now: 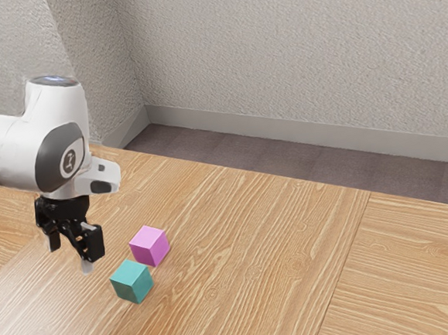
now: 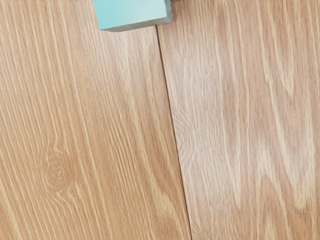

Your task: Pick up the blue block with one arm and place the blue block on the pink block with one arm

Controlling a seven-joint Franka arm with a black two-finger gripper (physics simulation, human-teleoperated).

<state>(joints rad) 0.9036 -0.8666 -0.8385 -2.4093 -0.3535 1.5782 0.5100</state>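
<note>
The blue block (image 1: 131, 281), teal in shade, rests on the wooden table (image 1: 261, 242) close to the front edge. Just behind it, a small gap away, is the pink block (image 1: 149, 245). My gripper (image 1: 72, 254) hangs low over the table toward the exterior view's left of both blocks, a short way from the blue one. Its fingers stand open and hold nothing. In the wrist view a corner of the blue block (image 2: 132, 14) shows beyond my hand, with bare wood grain (image 2: 150, 150) directly below.
The table stands in a room corner with grey textured walls (image 1: 292, 46) and a dark floor strip (image 1: 301, 157) behind it. A seam between boards (image 1: 344, 259) runs across the table toward the exterior view's right.
</note>
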